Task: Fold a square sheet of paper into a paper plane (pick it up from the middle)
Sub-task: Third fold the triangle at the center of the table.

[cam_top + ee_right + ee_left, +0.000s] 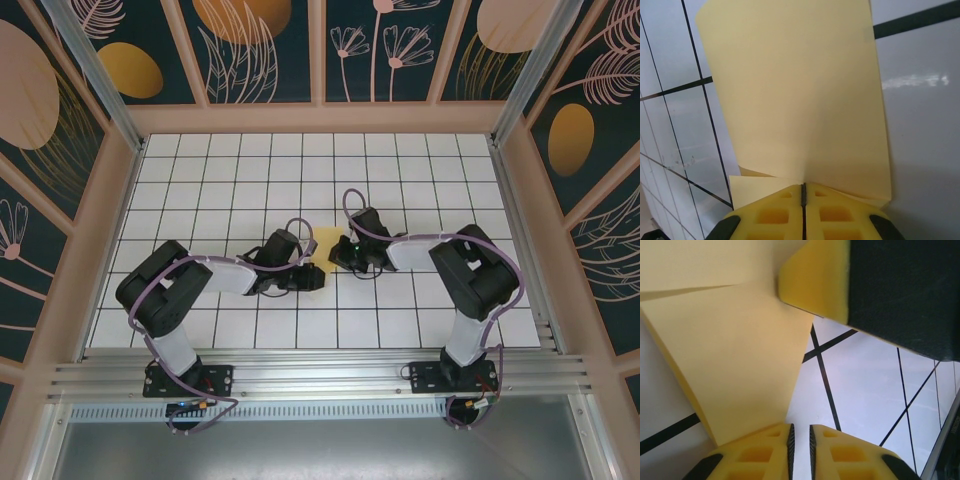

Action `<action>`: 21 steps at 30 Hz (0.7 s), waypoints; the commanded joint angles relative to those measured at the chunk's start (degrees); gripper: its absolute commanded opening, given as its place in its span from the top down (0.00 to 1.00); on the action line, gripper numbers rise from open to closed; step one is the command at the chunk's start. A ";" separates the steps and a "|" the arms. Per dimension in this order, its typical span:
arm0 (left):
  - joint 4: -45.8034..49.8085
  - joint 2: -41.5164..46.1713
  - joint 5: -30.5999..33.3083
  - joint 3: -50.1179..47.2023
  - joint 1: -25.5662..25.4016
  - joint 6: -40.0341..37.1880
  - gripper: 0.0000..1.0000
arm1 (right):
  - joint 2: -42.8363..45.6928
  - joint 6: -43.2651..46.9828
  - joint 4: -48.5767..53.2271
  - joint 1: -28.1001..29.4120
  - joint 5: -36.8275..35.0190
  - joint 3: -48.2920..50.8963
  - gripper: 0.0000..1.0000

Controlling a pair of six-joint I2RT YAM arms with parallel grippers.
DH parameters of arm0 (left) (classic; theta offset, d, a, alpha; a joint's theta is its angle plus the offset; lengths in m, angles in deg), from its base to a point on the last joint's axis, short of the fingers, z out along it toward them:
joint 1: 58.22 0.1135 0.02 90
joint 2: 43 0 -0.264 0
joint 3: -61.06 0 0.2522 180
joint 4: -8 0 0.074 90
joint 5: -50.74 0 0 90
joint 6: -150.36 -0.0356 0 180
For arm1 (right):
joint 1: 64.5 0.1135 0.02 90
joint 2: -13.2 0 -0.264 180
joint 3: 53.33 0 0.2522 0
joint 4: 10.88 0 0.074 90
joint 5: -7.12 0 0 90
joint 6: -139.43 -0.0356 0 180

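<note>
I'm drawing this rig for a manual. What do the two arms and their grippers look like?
Both the left arm and the right arm have chunky black joints, white link segments and black bases. A purple cable runs along each. The fingers are bright yellow blocks with square recessed pockets and black outer edges.

No readable text, labels, brands, numbers or signs on any surface in any view.
</note>
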 commanded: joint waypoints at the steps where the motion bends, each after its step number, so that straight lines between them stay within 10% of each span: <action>1: 4.90 -0.92 1.09 -1.70 0.11 -0.79 0.82 | 5.06 1.85 1.90 0.08 -2.49 0.26 0.90; 21: 6.31 -1.24 1.45 -0.58 0.10 -1.73 0.88 | 1.32 -1.08 -7.10 5.36 3.82 5.26 1.00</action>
